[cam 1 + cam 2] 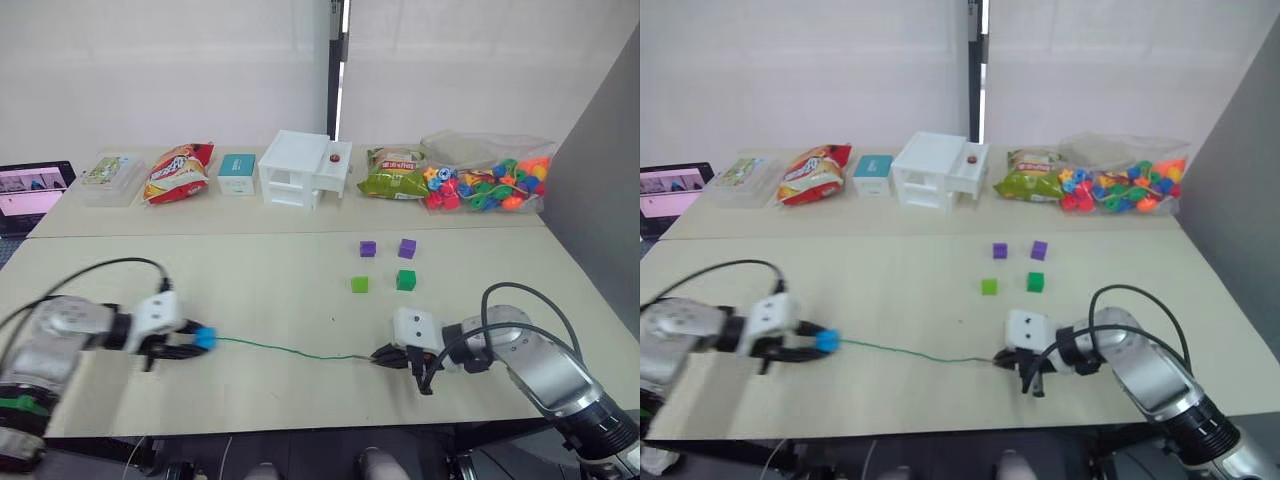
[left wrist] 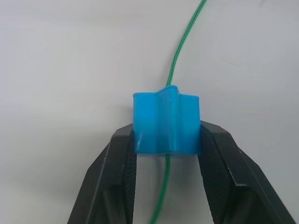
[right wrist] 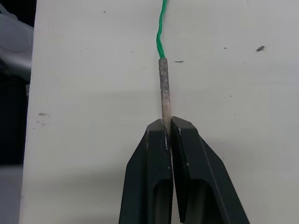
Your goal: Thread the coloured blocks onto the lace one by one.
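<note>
The blue block (image 2: 167, 122) is already on the green lace (image 1: 285, 350), clenched between the fingers of the left gripper (image 1: 190, 343) at the lower left of the head view. The lace runs across the surface (image 1: 250, 290) to the right gripper (image 1: 385, 357), whose fingers are pinched tight on the stiff grey tip (image 3: 163, 86).

The trouble I'd watch for is that pinch: the fingers hold only the very end of the tip, so a sideways tug from the left arm could pull it free or twist it off line.

If the lace goes slack, the blue block may slide back; I can't quite tell how far it sits from the knotted end.

The two purple blocks (image 1: 368, 248), the light green block (image 1: 359, 285) and the dark green block (image 1: 405, 280) wait right of centre, near the right arm's cable (image 1: 520, 300), which could sweep them as that arm moves.
</note>
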